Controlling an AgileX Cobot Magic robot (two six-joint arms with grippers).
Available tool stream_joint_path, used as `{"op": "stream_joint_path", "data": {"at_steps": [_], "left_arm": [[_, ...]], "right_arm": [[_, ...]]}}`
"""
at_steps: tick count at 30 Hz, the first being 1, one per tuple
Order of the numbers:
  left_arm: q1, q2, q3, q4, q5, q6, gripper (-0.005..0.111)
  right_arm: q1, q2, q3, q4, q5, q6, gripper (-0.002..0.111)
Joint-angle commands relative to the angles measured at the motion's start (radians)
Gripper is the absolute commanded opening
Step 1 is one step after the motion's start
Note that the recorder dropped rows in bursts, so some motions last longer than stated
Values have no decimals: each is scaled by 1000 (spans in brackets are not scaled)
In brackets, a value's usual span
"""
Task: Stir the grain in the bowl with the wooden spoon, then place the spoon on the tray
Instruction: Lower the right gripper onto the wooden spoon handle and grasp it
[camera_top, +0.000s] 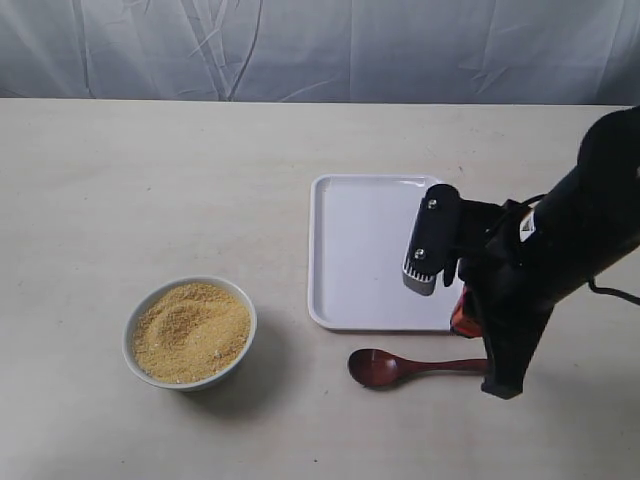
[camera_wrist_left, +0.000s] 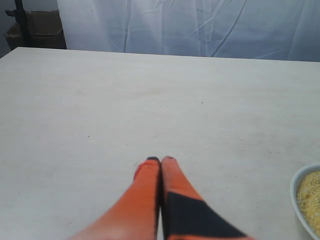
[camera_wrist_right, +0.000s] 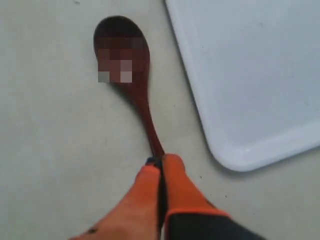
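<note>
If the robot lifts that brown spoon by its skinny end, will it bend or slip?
It probably won't bend: the wooden spoon looks solid and rigid. It also looks glossy, so it might slip or swivel, since the fingers pinch only its thin handle.

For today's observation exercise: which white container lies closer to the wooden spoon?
The flat rectangular tray, just beside the wooden spoon; the round bowl sits farther off.

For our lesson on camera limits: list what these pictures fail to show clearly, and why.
- Handle end of the wooden spoon: exterior view, behind the right arm; right wrist view, under the right gripper.
- Spoon's hollow: right wrist view, blocky blur.
- One corner of the tray: exterior view, behind that arm.
- Most of the bowl: left wrist view, cut off by the frame edge.
</note>
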Motion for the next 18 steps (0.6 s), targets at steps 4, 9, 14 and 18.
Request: {"op": "stream_joint_path", "data": {"at_steps": [4, 9, 14, 18], "left_arm": [[2, -6, 5, 0, -4, -1, 0], [2, -6, 5, 0, -4, -1, 0], [2, -6, 5, 0, -4, -1, 0], [2, -6, 5, 0, -4, -1, 0]], "right_arm": [[4, 89, -6, -49, -39, -28, 36], [4, 151, -6, -68, -66, -60, 42], [4, 199, -4, -63, -110, -80, 42], [4, 229, -4, -63, -108, -149, 42]]}}
